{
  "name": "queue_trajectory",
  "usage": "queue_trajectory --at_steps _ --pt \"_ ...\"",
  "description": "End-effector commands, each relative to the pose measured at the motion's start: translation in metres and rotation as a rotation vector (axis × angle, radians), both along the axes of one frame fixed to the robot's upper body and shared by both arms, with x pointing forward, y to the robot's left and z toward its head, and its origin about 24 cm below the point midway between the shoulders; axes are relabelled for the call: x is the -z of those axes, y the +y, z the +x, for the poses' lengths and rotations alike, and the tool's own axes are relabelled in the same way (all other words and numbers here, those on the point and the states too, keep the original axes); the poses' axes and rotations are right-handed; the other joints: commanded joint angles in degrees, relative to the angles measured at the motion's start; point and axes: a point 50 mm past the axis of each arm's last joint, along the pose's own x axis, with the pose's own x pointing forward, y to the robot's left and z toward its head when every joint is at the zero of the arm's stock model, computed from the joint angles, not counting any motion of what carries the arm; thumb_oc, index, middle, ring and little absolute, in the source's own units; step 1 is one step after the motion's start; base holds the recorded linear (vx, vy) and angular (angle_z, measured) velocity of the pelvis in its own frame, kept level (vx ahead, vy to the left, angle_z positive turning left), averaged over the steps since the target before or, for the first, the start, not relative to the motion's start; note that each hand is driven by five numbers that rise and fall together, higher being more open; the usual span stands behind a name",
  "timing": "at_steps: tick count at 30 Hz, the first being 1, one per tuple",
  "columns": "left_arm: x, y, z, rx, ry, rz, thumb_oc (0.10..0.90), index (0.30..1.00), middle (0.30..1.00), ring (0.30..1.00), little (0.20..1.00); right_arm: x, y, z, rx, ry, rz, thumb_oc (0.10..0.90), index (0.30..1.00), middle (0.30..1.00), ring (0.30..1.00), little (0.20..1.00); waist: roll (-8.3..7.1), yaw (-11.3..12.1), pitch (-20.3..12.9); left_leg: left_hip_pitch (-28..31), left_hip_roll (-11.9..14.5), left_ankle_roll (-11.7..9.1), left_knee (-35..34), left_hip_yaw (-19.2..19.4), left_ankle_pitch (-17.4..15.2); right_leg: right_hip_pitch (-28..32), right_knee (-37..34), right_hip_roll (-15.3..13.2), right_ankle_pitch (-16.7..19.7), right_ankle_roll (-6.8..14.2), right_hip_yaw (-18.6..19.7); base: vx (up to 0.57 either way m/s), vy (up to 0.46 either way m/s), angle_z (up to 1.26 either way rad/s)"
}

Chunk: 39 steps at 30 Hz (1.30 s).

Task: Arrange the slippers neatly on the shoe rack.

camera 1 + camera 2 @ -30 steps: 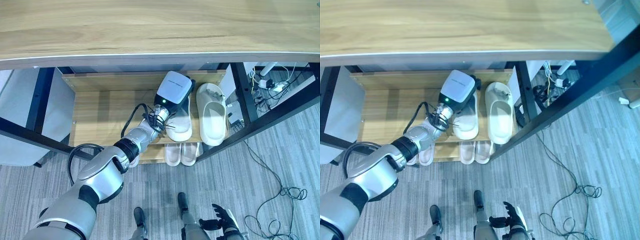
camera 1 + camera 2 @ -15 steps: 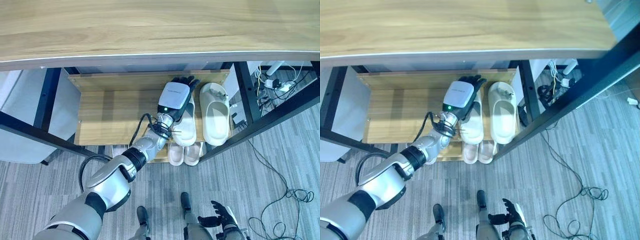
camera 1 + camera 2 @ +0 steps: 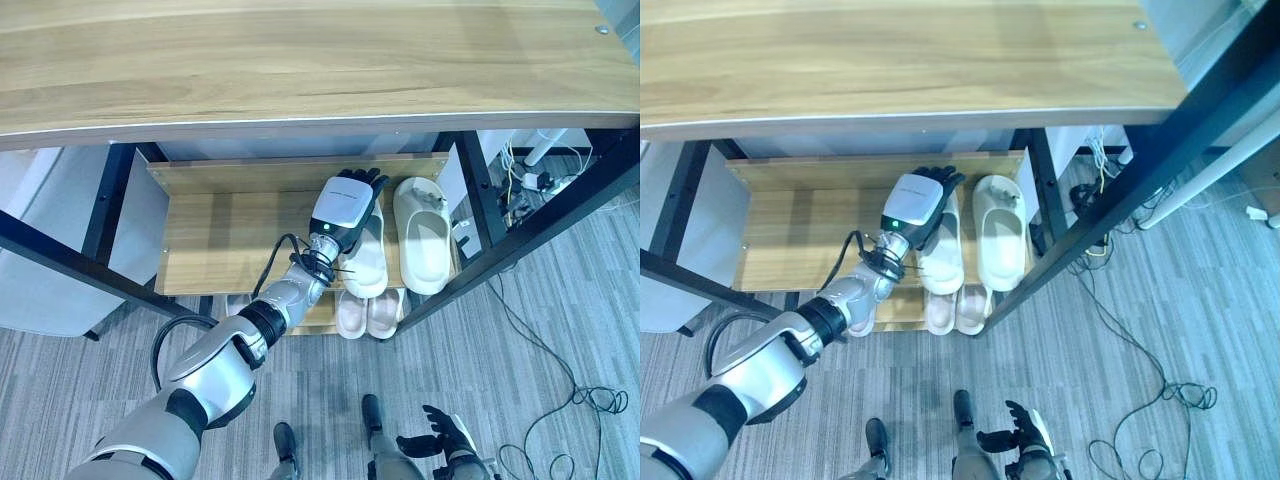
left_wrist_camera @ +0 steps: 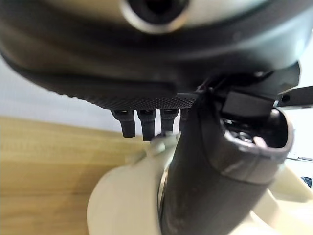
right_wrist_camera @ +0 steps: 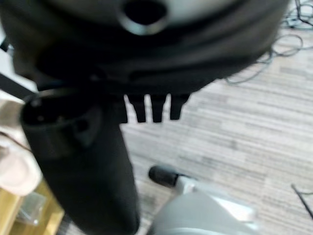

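Two cream slippers lie side by side on the upper shelf of the wooden shoe rack [image 3: 220, 240]. My left hand [image 3: 360, 183] lies on top of the left slipper [image 3: 368, 268], its fingers straight and pointing at the back of the shelf. In the left wrist view its thumb [image 4: 210, 166] stands over the slipper's toe [image 4: 122, 200]. The right slipper [image 3: 425, 235] lies free, close beside it. My right hand [image 3: 443, 440] hangs low above the floor, open and holding nothing.
A wooden tabletop [image 3: 300, 60] overhangs the rack. On the lower shelf a pinkish pair of slippers [image 3: 365, 312] pokes out, with another pair [image 3: 862, 318] partly behind my arm. Black frame legs [image 3: 520, 235] flank the rack, and cables [image 3: 570, 390] lie on the carpet at right.
The whole view has shifted. My left hand's fingers now show straight past the back of the hand, reaching further toward the back of the shelf over the slipper.
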Motion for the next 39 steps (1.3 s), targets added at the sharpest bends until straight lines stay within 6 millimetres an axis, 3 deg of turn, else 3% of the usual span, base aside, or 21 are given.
queue_trajectory --at_steps 1,5,14,22,27,29,31,34,39 --pt "-0.033 -0.006 0.007 0.021 -0.121 -0.041 0.800 0.900 0.900 0.900 0.900 0.002 -0.023 -0.021 0.044 0.048 -0.057 0.800 0.900 0.900 0.900 0.900 -0.54 1.7 -3.2 0.5 -2.3 -0.4 0.1 -2.8 -3.6 2.3 0.3 -0.4 -4.1 4.9 -1.6 0.03 -0.013 0.02" --pt "-0.046 -0.005 0.004 0.075 -0.152 -0.093 0.800 0.900 0.900 0.900 0.900 0.004 -0.023 -0.027 0.045 0.069 -0.059 0.800 0.900 0.900 0.900 0.900 -0.47 1.7 -3.8 1.6 -2.4 -0.4 0.1 -2.7 -3.8 3.4 0.3 -0.5 -4.3 5.0 -1.8 0.03 -0.005 -0.01" --pt "-0.032 0.002 -0.001 0.126 -0.071 -0.104 0.800 0.900 0.900 0.900 0.900 0.010 -0.019 -0.043 0.077 0.125 -0.032 0.800 0.900 0.900 0.900 0.900 0.03 2.2 -5.2 3.9 -2.6 -0.4 0.1 -2.6 -4.2 5.8 0.3 -0.7 -4.8 5.1 -2.3 0.02 0.002 0.00" --pt "-0.033 0.027 -0.005 0.122 0.021 -0.310 0.800 0.900 0.900 0.900 0.900 0.015 -0.007 -0.051 0.116 0.138 0.029 0.800 0.900 0.900 0.900 0.900 0.20 3.5 -6.0 5.4 -2.7 -0.4 0.1 -2.8 -4.3 7.5 0.3 -0.7 -5.3 5.0 -3.2 0.00 -0.002 0.00" --pt "-0.025 0.045 -0.008 0.090 0.036 -0.317 0.800 0.900 0.900 0.900 0.900 0.016 -0.003 -0.053 0.117 0.144 0.047 0.800 0.900 0.900 0.900 0.900 0.39 4.1 -6.1 5.9 -2.8 -0.4 0.1 -3.1 -4.4 8.2 0.3 -0.8 -5.6 5.0 -3.5 0.01 -0.003 0.03" --pt "-0.022 0.058 -0.008 0.073 0.046 -0.307 0.800 0.900 0.900 0.900 0.900 0.016 -0.005 -0.054 0.133 0.144 0.052 0.800 0.900 0.900 0.900 0.900 0.47 4.5 -6.2 6.0 -2.8 -0.4 0.1 -3.2 -4.4 8.3 0.3 -0.8 -5.7 5.0 -3.7 0.02 -0.018 0.05" --pt "-0.023 0.083 -0.007 0.021 0.085 -0.426 0.800 0.900 0.900 0.900 0.900 0.017 -0.003 -0.057 0.153 0.151 0.068 0.800 0.900 0.900 0.900 0.900 0.56 5.0 -6.3 6.2 -2.8 -0.4 0.1 -3.3 -4.3 8.6 0.3 -0.8 -5.7 4.9 -3.9 0.01 -0.011 0.02" --pt "-0.014 0.097 -0.010 -0.014 0.125 -0.491 0.800 0.900 0.900 0.900 0.900 0.018 0.001 -0.058 0.157 0.157 0.084 0.800 0.900 0.900 0.900 0.900 0.63 5.3 -6.3 6.5 -2.8 -0.4 0.1 -3.5 -4.2 8.9 0.3 -0.8 -5.8 4.8 -4.1 0.01 -0.005 0.04" --pt "0.002 0.091 -0.012 -0.017 0.176 -0.411 0.800 0.900 0.900 0.900 0.900 0.018 0.000 -0.058 0.146 0.163 0.081 0.800 0.900 0.900 0.900 0.900 0.73 5.4 -6.2 6.3 -2.8 -0.5 0.1 -3.6 -4.1 9.0 0.3 -0.7 -5.9 4.8 -4.3 0.01 -0.005 0.04"
